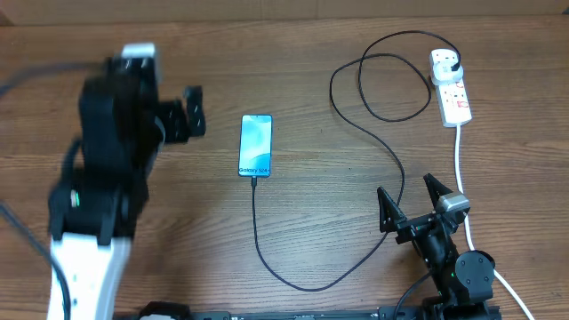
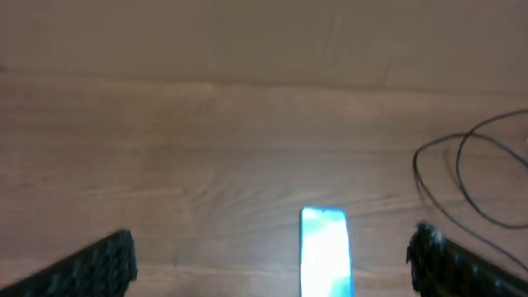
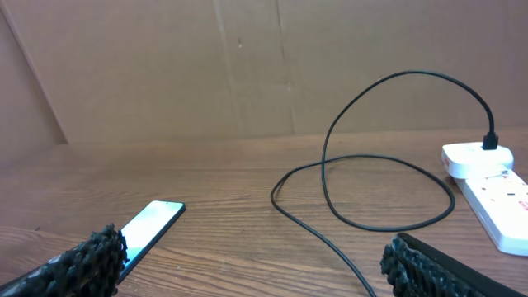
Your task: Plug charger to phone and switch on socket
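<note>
Socket [image 1: 455, 98]: white power strip with red switches, far right of the slim blue-screened phone [image 1: 255, 145], its length running on ahead.
Right gripper [image 1: 404, 185]: nearer, jaws spread, empty.
Left gripper [image 1: 196, 112]: spread, left of phone.

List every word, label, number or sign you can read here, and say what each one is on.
"Galaxy S24": near the bottom of the lit screen of the phone, overhead view; small but readable.
Red markings on the socket: too small to read in the overhead and right wrist views.
Phone screen in both wrist views: too blurred or too angled to read.
No other text shows.
</note>
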Robot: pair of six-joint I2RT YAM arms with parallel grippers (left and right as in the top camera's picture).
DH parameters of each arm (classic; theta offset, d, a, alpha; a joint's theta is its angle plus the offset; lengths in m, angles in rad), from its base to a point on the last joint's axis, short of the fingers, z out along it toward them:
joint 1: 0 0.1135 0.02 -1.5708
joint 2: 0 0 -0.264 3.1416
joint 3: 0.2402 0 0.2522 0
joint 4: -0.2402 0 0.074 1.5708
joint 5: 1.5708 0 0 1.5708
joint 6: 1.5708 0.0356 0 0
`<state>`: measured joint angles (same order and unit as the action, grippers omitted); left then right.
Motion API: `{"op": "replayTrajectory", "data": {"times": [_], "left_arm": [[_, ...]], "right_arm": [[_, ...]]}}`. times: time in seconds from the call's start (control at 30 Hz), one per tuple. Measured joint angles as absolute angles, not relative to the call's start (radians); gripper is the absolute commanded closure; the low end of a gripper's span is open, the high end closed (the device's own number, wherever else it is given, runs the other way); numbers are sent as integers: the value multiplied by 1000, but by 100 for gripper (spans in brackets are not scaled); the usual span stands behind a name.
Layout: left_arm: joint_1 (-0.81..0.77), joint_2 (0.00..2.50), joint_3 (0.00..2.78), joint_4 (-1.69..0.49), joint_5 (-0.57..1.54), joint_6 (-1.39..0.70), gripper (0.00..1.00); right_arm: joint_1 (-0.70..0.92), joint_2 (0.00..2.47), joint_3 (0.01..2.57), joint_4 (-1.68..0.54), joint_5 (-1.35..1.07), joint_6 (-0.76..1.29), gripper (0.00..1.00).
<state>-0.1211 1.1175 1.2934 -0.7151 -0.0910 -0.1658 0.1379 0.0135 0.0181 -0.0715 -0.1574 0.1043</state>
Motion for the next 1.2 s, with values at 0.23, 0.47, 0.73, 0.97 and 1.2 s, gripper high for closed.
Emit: {"op": "replayTrajectory", "data": {"times": [0.23, 0.47, 0.73, 0.97, 1.2], "left_arm": [[-43, 806, 784, -357, -97, -212, 1], [-41, 492, 373, -15, -121, -222, 0], [-41, 258, 85, 127, -129, -198, 0], [-31, 118, 9, 4, -144, -168, 0], [-30, 48, 9, -64, -151, -145, 1]], "right_arm": [[138, 14, 18, -71, -156, 104, 0], [138, 14, 18, -72, -157, 105, 0], [138, 14, 18, -71, -157, 104, 0], [138, 14, 18, -71, -157, 104, 0], [138, 14, 18, -72, -157, 104, 0]]}}
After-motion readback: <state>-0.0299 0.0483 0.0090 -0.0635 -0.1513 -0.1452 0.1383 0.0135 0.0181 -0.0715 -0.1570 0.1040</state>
